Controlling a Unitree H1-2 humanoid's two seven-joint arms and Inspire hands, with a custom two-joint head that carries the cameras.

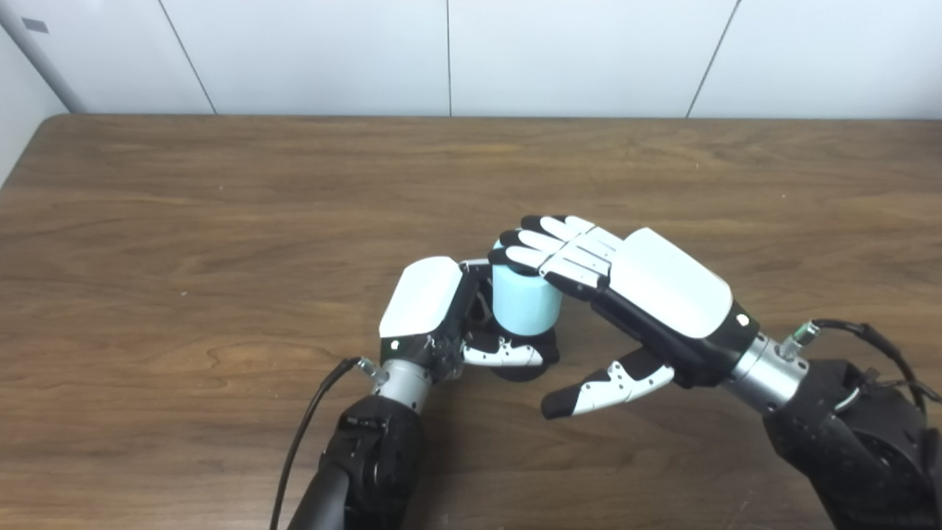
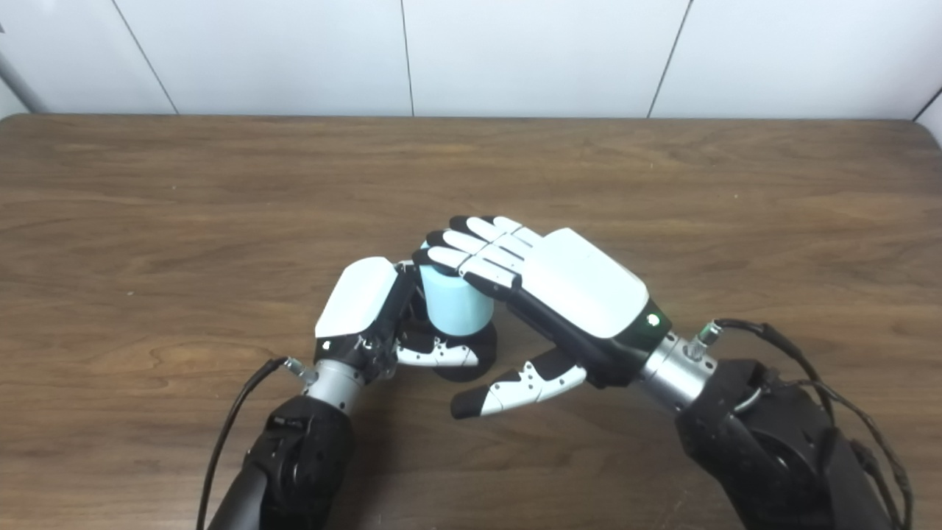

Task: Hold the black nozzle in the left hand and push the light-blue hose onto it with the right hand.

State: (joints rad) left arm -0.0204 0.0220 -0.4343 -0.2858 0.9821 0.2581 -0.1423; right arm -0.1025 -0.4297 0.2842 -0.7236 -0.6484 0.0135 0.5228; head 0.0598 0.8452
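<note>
The left robot hand (image 1: pixel 441 313) is curled around the black nozzle (image 1: pixel 524 364) at its base, thumb across the front, likely bracing it upright on the wood-grain worktop (image 1: pixel 184 243). A light-blue hose (image 1: pixel 522 302), short, smooth and cylindrical, stands on the nozzle at mid-table. The right robot hand (image 1: pixel 647 294) grips nothing: its flat fingers (image 1: pixel 548 246) rest across the hose top, thumb hanging free, apparently to press down.

Light-blue hose (image 1: pixel 521 302), black nozzle (image 1: pixel 524 366), white-and-black left robot hand (image 1: pixel 430 309) and right robot hand (image 1: pixel 647 294), brown wood-grain table (image 1: pixel 221 221).
</note>
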